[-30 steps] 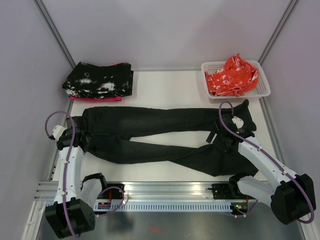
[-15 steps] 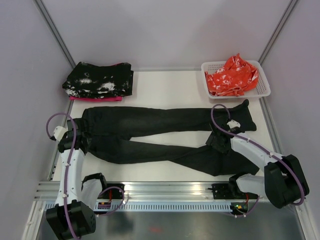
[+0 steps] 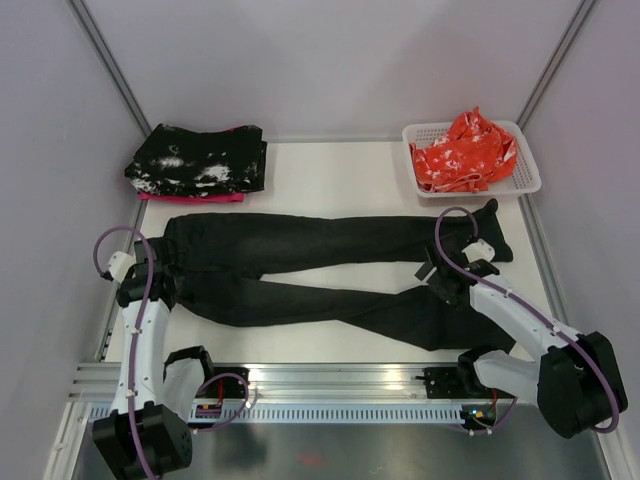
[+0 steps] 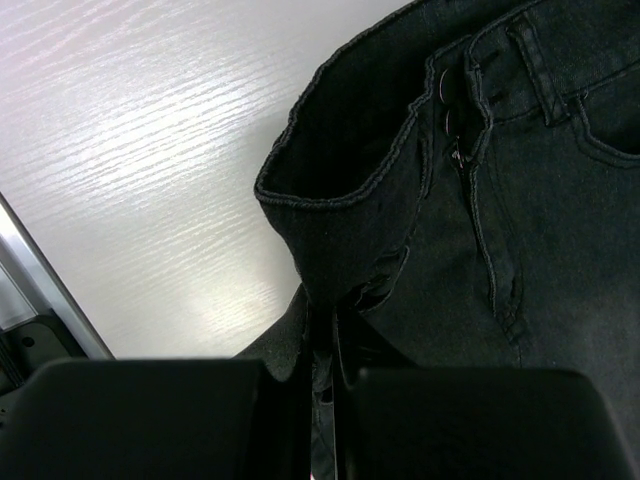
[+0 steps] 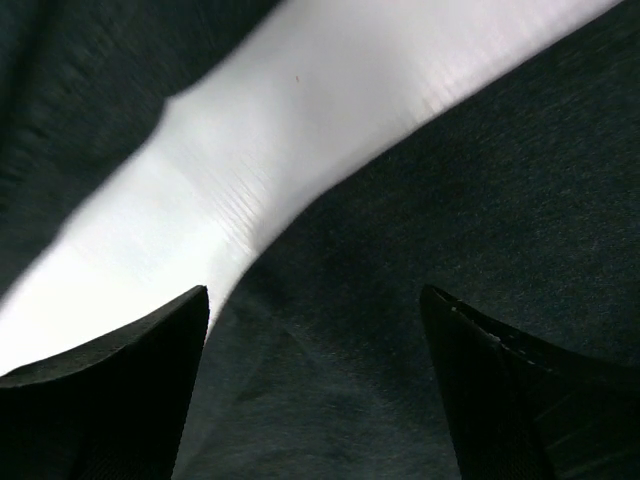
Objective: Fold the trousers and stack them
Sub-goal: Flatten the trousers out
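The black trousers (image 3: 300, 240) lie spread across the table, waist at the left and both legs running right. My left gripper (image 3: 160, 286) sits at the waist end. In the left wrist view it (image 4: 325, 400) is shut on the trousers' waistband (image 4: 340, 190), with the button fly beside it. My right gripper (image 3: 438, 276) hovers low over the near leg, close to the gap between the legs. In the right wrist view it (image 5: 315, 295) is open, with dark cloth (image 5: 400, 380) and a strip of white table (image 5: 250, 150) between its fingers.
A folded stack of black cloth speckled with white (image 3: 197, 160) on a pink layer lies at the back left. A white basket (image 3: 528, 182) holding orange-red printed cloth (image 3: 462, 150) stands at the back right. Walls close in on both sides of the table (image 3: 340, 180).
The right arm's elbow swung inward and back out while its gripper stayed low over the near leg, open. The left gripper keeps its hold on the waistband.
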Action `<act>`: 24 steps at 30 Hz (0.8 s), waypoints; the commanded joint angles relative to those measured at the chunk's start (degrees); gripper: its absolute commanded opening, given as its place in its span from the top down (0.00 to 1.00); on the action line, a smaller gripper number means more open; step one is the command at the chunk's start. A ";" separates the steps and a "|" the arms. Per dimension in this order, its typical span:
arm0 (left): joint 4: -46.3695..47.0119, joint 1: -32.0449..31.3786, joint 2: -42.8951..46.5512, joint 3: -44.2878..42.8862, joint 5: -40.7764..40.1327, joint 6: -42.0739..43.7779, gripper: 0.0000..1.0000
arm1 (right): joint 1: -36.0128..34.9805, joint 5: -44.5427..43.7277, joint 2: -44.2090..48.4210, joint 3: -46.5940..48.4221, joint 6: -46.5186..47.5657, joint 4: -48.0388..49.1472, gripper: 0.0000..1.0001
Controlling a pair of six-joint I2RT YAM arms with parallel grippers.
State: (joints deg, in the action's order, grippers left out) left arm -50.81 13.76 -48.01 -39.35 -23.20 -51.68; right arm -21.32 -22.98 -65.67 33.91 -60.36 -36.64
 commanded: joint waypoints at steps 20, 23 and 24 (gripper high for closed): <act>2.03 0.13 1.95 1.47 -0.97 1.67 0.96 | 6.47 1.10 -9.48 0.01 0.15 8.17 0.65; 2.38 0.13 2.13 1.47 -0.62 1.76 0.96 | 6.47 0.84 -9.22 1.59 1.47 6.68 0.98; 2.47 0.13 2.04 1.47 -0.44 1.76 0.96 | 6.47 -0.21 -8.95 3.25 1.73 4.76 1.00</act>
State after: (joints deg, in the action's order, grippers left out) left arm -50.02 13.76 -46.65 -38.06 -22.50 -51.53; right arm -14.98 -22.06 -74.11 34.24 -59.27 -30.85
